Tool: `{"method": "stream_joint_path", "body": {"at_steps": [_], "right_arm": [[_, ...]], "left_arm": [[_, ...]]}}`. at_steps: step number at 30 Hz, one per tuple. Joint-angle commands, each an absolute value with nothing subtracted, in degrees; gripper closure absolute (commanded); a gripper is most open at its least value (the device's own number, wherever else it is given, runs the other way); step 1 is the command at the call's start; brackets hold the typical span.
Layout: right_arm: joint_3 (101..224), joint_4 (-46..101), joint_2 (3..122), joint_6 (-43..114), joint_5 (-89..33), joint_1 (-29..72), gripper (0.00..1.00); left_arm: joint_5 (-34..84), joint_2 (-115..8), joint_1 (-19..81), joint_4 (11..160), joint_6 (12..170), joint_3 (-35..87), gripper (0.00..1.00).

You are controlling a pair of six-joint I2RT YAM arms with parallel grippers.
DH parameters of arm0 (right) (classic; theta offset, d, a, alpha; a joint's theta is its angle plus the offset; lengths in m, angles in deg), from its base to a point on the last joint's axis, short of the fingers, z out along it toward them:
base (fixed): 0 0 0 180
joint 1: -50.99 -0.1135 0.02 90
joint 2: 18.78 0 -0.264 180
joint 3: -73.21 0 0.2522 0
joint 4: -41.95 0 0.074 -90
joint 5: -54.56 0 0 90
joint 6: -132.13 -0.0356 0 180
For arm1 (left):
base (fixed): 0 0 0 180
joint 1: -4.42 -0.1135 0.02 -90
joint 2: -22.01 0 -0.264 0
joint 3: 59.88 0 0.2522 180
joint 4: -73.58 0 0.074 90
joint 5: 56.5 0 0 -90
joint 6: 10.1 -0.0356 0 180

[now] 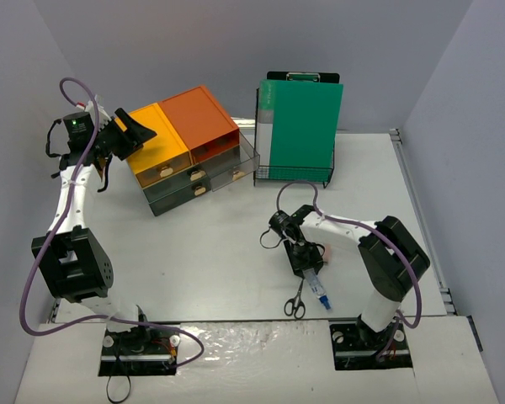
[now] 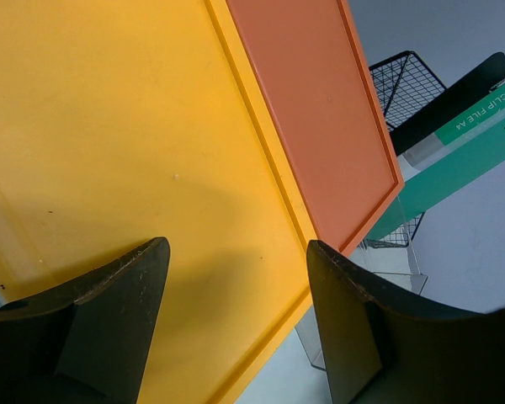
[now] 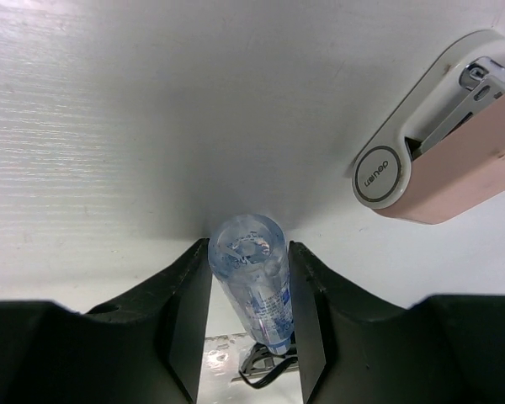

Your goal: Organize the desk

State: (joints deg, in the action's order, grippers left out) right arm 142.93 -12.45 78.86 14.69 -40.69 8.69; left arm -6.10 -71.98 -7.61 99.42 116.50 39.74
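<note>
Down low we go with the right pincer (image 3: 249, 248), pressed right onto the tabletop (image 3: 151, 101). Look at that: a clear tube (image 3: 252, 269) with a blue printed label sits squarely between the two dark fingers (image 3: 185, 303). Both fingers lie against its sides, so that is a narrow grip on the tube. The tube is held at a tilt, its round end raised toward the camera. Just ahead of this pincer and off to its right rests a pink and white stapler (image 3: 438, 168), apart from the tube. Behind the fingertips, under the wrist, black scissors (image 1: 295, 301) lie just beside the tube's other end.

Over to the left pincer (image 2: 236, 252), and it is a different story. Its fingers stand wide apart with nothing between them. It hangs above the yellow top (image 2: 109, 126) of the drawer unit (image 1: 189, 181), whether touching or clear of it I cannot tell. The orange top (image 2: 311, 109) lies ahead and to the pincer's right. Beyond that, further to the right, a black wire rack (image 1: 295, 172) holds a green clip file (image 2: 480, 118) upright.

From above, the tabletop spreads pale and broad beneath both arms, carrying the drawer unit, the rack and the small items by the right pincer.
</note>
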Motion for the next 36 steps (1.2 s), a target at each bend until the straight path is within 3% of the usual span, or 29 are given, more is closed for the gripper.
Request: {"method": "stream_joint_path", "body": {"at_steps": [1,16,24,36], "right_arm": [[147.8,-14.4,76.8,14.0,-40.4,8.9,1.00],[183.3,-18.7,76.8,13.1,-31.9,8.5,1.00],[195.1,-17.7,78.0,11.9,-25.7,11.0,1.00],[195.4,17.3,80.3,-7.4,-13.2,19.9,1.00]], "left_arm": [[-5.5,-71.0,-7.6,102.6,115.7,39.0,0.36],[-5.7,-71.3,-7.7,102.2,116.0,39.0,0.36],[-5.9,-71.4,-7.6,102.0,116.1,39.2,0.36],[-5.9,-70.6,-7.6,101.3,116.1,37.7,0.37]]}}
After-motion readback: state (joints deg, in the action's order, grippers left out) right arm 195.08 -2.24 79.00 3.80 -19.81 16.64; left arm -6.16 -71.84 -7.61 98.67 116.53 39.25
